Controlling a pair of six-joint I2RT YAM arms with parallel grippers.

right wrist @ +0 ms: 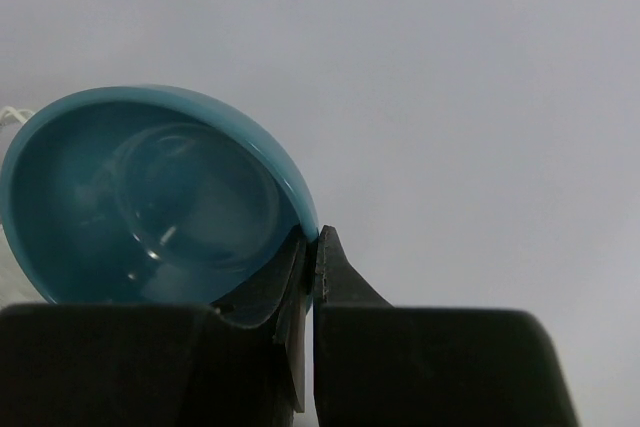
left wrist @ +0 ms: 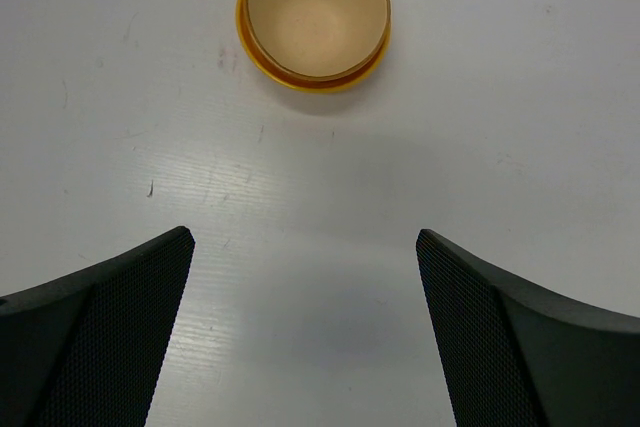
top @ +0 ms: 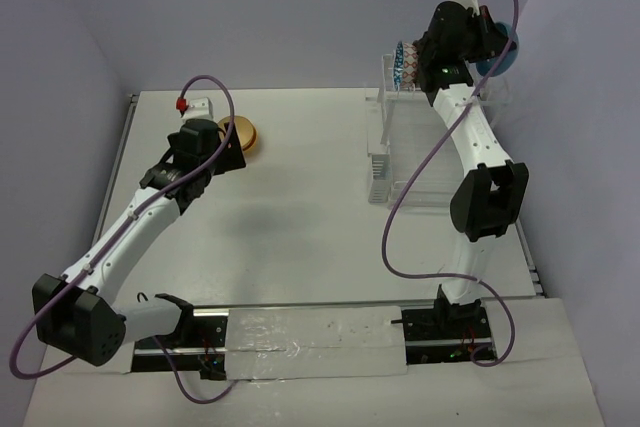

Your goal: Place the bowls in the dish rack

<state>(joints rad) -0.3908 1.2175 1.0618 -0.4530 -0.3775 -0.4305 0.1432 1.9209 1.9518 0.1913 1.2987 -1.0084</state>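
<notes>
Right pincer (right wrist: 312, 242) clamped on the rim of the teal bowl (right wrist: 150, 197), one finger inside, one outside. Bowl is up in the air over the far end of the dish rack (top: 420, 162), close to the back wall. Left pincer (left wrist: 305, 247) spread wide, holding nothing, well above the tabletop (left wrist: 500, 147). Orange-yellow bowl (left wrist: 315, 17) sits upright just ahead of it, not touching. One patterned bowl (top: 407, 64) stands on edge at the rack's far-left corner.
</notes>
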